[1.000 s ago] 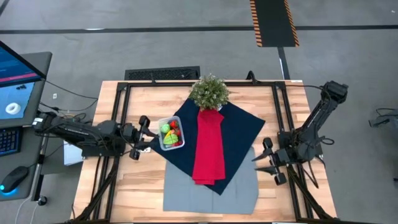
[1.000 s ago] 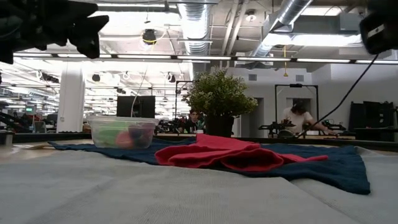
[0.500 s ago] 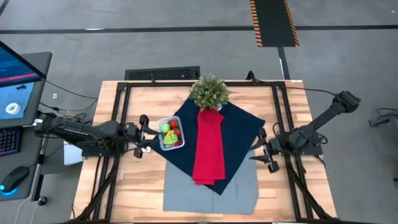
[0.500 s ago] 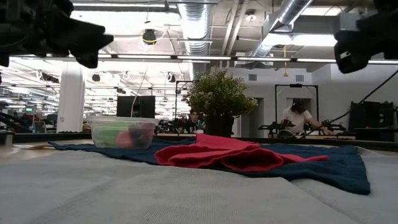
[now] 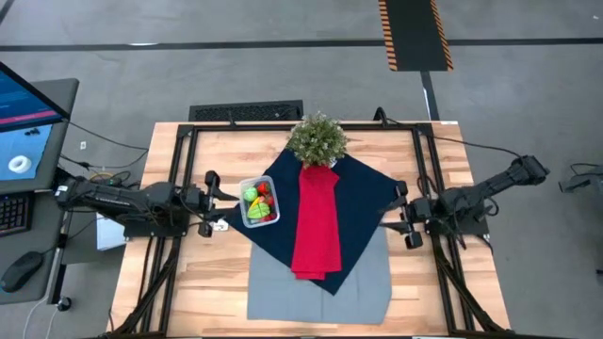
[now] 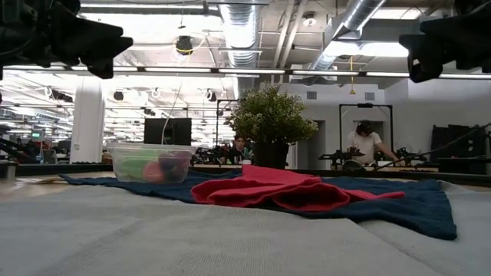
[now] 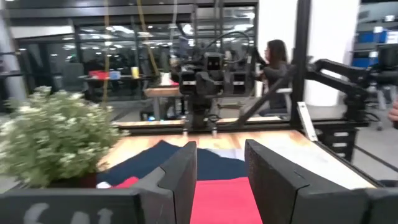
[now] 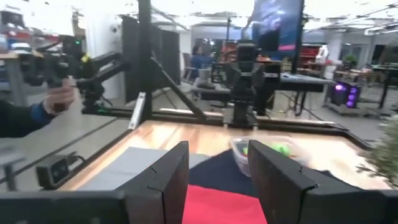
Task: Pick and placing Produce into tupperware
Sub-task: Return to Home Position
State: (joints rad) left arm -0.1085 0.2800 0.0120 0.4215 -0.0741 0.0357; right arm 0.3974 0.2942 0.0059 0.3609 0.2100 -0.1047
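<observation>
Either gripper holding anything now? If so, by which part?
Nothing. The left gripper and right gripper both show open, empty jaws; the produce lies in the container.

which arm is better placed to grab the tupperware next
Left, probably. The left gripper hangs open close beside the tupperware, on the same side of the table. The right gripper is across the red cloth, clearly farther off.

Two dark jointed arms point(image 5: 122, 200), flat black jaws
</observation>
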